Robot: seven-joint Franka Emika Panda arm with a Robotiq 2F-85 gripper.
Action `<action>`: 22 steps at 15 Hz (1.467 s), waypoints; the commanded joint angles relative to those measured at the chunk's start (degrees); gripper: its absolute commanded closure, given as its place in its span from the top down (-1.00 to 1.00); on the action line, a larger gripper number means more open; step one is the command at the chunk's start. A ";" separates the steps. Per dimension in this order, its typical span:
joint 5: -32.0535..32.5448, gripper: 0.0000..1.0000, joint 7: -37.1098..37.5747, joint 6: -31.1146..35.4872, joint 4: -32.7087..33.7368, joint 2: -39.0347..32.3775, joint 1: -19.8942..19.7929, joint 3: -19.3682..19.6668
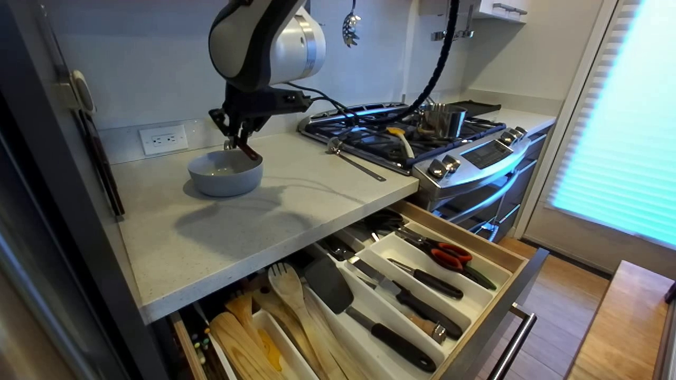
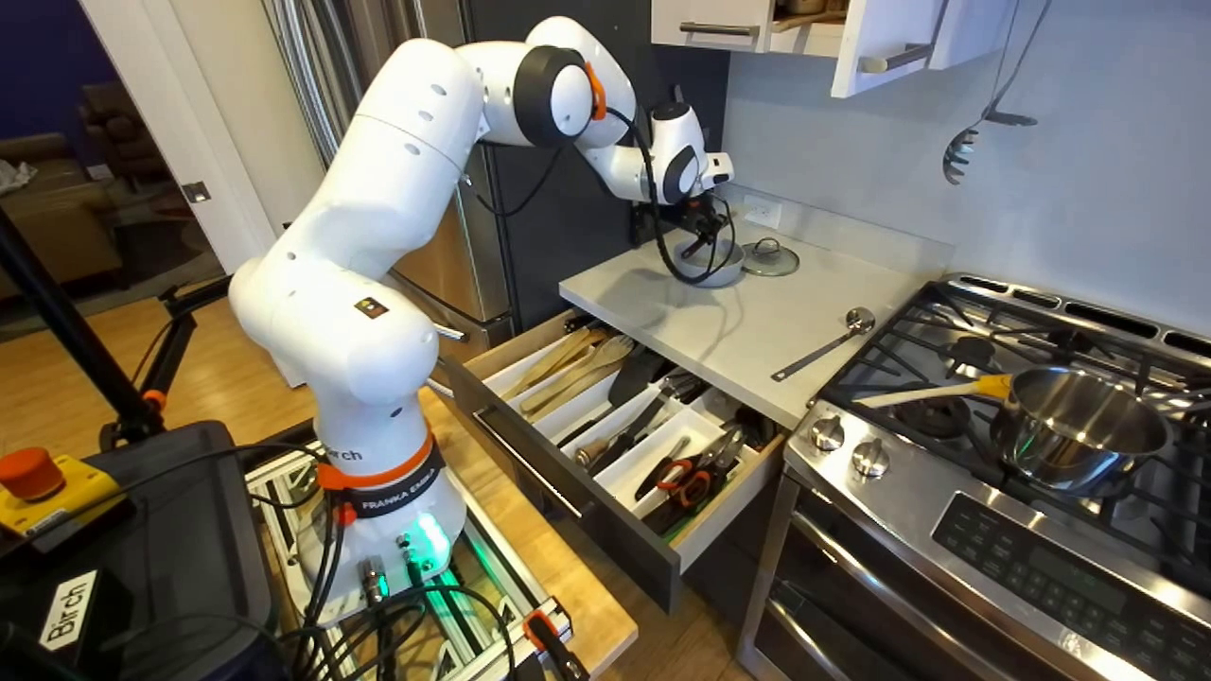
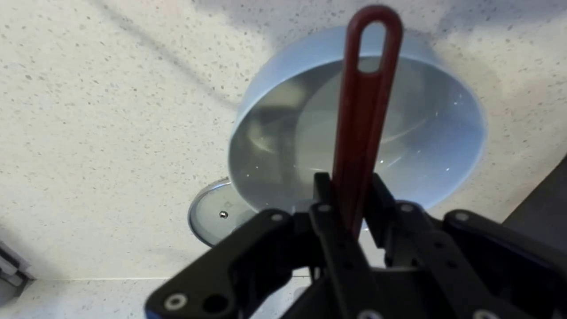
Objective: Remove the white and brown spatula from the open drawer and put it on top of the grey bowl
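The grey bowl (image 1: pixel 224 182) stands upright on the counter; it also shows in both the exterior view (image 2: pixel 725 275) and the wrist view (image 3: pixel 270 155). My gripper (image 1: pixel 240 138) is above the bowl, and in the wrist view (image 3: pixel 347 188) its fingers are closed on a utensil with a dark reddish-brown handle (image 3: pixel 361 115). The handle's looped end sticks out over the bowl's rim. Its head is hidden, so I cannot tell whether this is the white and brown spatula; no whitish head shows elsewhere in the drawer. The open drawer (image 1: pixel 459 224) sits below the counter edge, also in an exterior view (image 2: pixel 728 511).
A glass lid (image 2: pixel 771 257) lies behind the bowl, partly visible in the wrist view (image 3: pixel 217 217). A ladle (image 1: pixel 364 166) lies on the counter near the stove. A steel pot (image 2: pixel 1079 426) and a yellow-and-white utensil (image 1: pixel 402 141) are on the stove. A dark wall stands beside the counter.
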State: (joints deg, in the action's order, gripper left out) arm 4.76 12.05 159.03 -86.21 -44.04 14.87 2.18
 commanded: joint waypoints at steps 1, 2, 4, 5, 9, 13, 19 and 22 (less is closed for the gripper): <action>0.32 -0.89 0.70 -2.47 8.02 -6.65 1.00 1.04; -0.63 -0.89 -0.03 -4.20 9.30 -7.15 0.28 -0.18; -2.57 -0.89 -0.84 -7.41 11.60 -7.49 -1.11 -2.56; -3.50 -0.89 -0.96 -9.36 12.91 -7.46 -1.67 -3.58; -4.52 -0.89 0.45 -18.09 17.50 -7.93 -1.31 -3.85; -5.21 -0.89 2.04 -21.05 20.75 -9.37 -1.09 -3.77; -5.99 -0.89 4.22 -20.78 22.88 -12.15 -1.13 -3.65; -6.31 -0.04 5.58 -21.41 23.78 -13.24 -1.06 -3.39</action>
State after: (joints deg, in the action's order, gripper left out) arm -0.54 16.19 139.18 -65.45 -55.03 14.06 -1.11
